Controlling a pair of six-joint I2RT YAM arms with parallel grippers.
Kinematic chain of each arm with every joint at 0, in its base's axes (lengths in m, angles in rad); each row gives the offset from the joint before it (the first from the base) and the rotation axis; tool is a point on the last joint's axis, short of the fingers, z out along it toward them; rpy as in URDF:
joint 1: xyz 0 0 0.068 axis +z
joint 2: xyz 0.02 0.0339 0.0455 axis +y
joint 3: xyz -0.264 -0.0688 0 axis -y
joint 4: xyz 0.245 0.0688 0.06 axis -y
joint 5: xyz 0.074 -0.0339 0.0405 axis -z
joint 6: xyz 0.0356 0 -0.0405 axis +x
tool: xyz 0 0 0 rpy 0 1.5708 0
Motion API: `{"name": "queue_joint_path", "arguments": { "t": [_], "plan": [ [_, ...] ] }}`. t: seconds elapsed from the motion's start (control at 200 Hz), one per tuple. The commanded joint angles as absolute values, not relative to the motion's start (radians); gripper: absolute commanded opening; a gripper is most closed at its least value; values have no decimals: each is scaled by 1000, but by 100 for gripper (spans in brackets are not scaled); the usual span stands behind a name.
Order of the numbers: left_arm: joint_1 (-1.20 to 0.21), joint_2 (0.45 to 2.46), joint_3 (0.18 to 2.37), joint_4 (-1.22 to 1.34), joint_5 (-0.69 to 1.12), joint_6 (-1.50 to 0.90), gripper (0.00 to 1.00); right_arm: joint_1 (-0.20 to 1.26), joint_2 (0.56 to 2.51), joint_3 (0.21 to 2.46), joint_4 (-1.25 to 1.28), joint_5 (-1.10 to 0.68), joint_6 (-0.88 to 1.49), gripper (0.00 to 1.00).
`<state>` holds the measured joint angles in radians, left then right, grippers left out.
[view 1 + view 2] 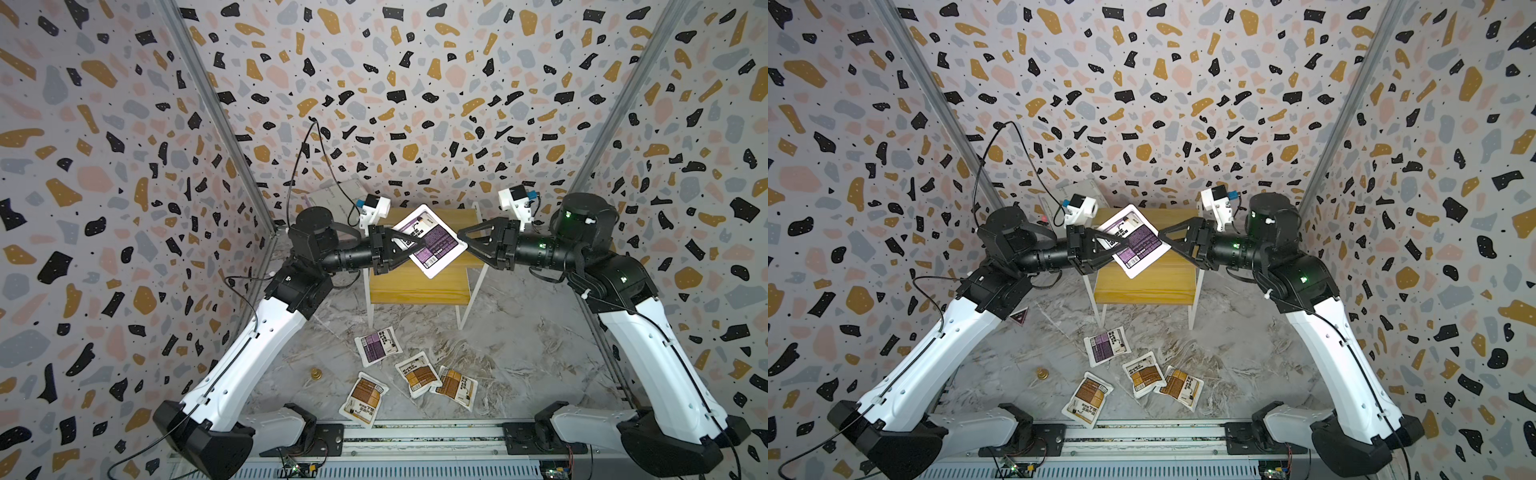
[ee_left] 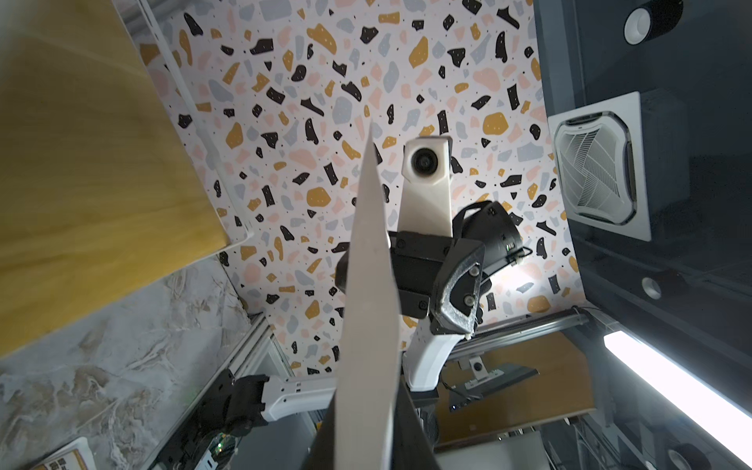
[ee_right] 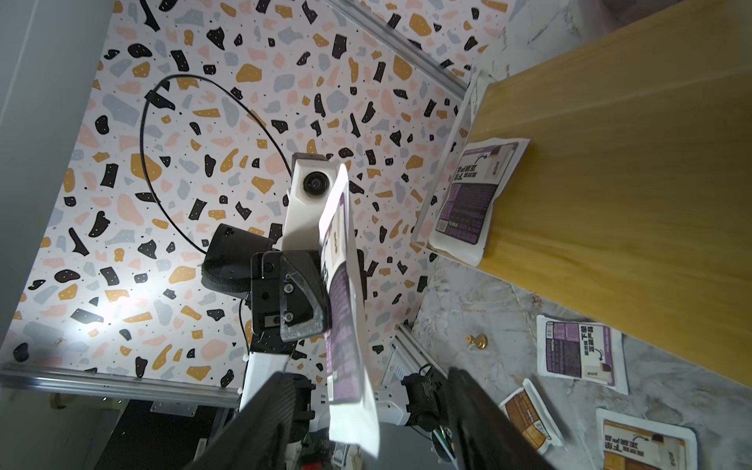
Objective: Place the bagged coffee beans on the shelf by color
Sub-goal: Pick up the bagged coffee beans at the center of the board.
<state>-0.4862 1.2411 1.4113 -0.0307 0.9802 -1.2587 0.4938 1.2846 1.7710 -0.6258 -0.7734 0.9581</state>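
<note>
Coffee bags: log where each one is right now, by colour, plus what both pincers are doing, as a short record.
in the air: held purple pouch, tilted above the shelf
left pincer: shut on the held purple pouch
right pincer: open, fingers apart at that pouch's edge
on shelf: shelved purple pouch, flat on a board; tier unclear
on table: table purple pouch; three brown pouches

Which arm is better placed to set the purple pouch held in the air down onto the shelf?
Left. The left gripper is shut on the purple pouch above the shelf, while the right gripper stands open, gripping nothing.
</note>
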Motion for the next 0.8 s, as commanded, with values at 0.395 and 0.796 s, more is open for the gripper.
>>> {"name": "queue_joint_path", "arguments": {
  "t": [0.395, 0.796],
  "plan": [
    [-486, 1204, 1399, -86, 1096, -1262, 15, 492, 1381, 1869, -621, -1004, 926, 47],
    [-485, 1215, 1396, -109, 1097, -1247, 16, 492, 1349, 1792, -580, -1028, 953, 19]
  ]
}}
